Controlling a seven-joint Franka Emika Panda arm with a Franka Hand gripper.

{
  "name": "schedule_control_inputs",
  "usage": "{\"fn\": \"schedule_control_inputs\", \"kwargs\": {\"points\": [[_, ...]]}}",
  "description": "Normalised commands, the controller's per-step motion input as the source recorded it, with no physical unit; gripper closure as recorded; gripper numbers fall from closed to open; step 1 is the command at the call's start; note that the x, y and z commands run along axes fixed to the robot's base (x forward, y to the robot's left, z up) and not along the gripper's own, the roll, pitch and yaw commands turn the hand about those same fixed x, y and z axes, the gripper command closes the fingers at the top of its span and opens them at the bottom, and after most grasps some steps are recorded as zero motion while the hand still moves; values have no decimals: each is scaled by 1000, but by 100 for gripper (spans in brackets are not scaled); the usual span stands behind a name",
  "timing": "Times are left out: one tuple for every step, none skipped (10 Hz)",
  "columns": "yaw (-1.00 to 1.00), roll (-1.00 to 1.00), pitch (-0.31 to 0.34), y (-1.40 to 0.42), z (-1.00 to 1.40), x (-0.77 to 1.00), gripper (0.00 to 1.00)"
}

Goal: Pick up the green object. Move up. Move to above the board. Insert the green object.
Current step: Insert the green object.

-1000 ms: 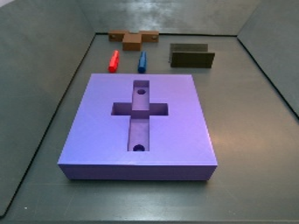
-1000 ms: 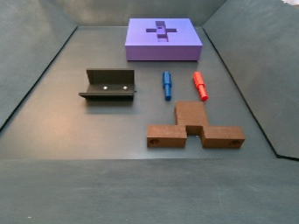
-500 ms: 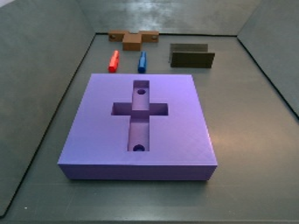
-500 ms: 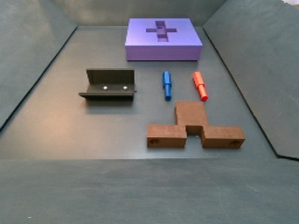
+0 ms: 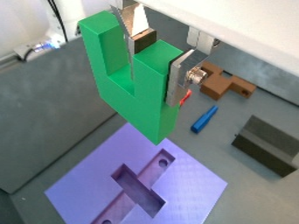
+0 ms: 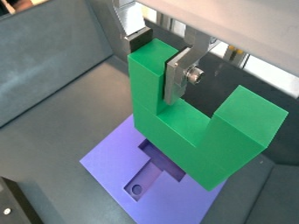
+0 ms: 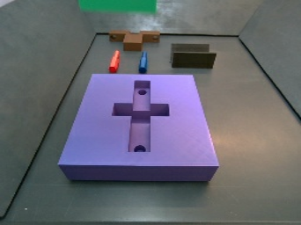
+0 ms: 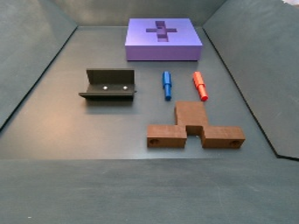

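My gripper (image 5: 152, 59) is shut on one prong of the green object (image 5: 131, 96), a bright green U-shaped block, and holds it high in the air. Both wrist views show this; in a wrist view the silver fingers (image 6: 176, 77) clamp the prong of the green object (image 6: 193, 136). The board (image 5: 193, 188), a purple slab with a cross-shaped recess and two round holes, lies far below it (image 6: 107, 164). In a side view only the green object's lower edge (image 7: 118, 4) shows, above and beyond the board (image 7: 177, 119). The board also shows at the back of a side view (image 8: 187, 41).
A brown T-shaped block (image 8: 194, 131), a blue pin (image 8: 167, 84) and a red pin (image 8: 200, 85) lie on the floor beyond the board. The dark olive fixture (image 8: 107, 85) stands beside them (image 7: 193, 56). Grey walls ring the floor.
The green object's lower edge now shows at the top of a side view, where nothing green showed before. The board and the other pieces have not moved.
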Motion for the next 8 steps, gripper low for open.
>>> {"fn": "schedule_control_inputs", "kwargs": {"points": [[-31,67,-57,-9,-649,106,100],[-11,116,-69,-6,-663,14,100],[-3,134,-67,0,-649,17,100],[0,89,-50,-94,-517,120,100],[223,13,-27,-431,-391,326,100],[51,0,-179,-451,-500,517,100],[137,7,-206,-480,-594,580,100],[226,174,-100,-434,-383,589,100]]}}
